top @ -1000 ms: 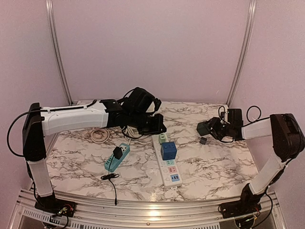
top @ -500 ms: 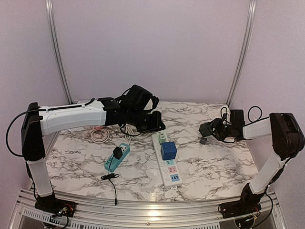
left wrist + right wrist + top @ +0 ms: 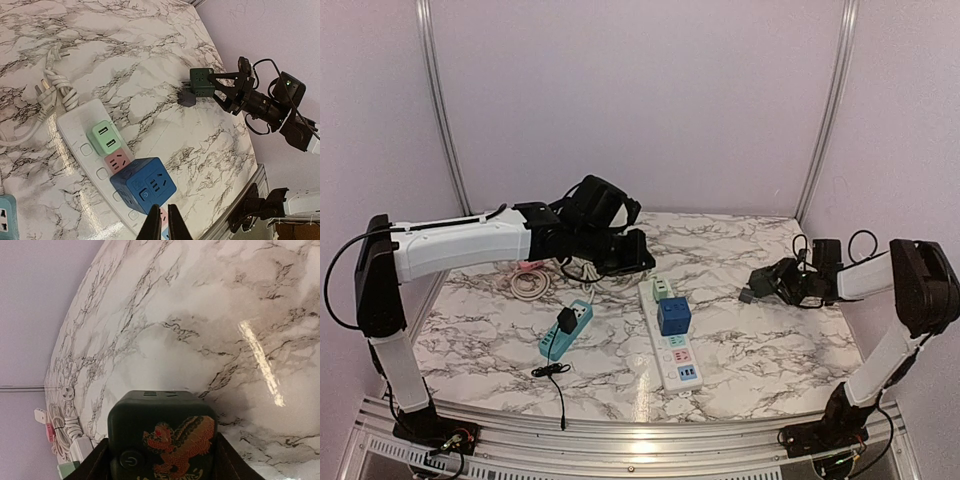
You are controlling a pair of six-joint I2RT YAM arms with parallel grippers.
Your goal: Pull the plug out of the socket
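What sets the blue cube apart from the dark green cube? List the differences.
The blue cube is bright blue; the dark green cube is nearly black. The blue cube sits plugged on the white power strip; the dark green cube is clamped in the right hand, off to the right. The dark green cube bears a red dragon print; the blue cube shows none. Both are cube adapters with socket faces.
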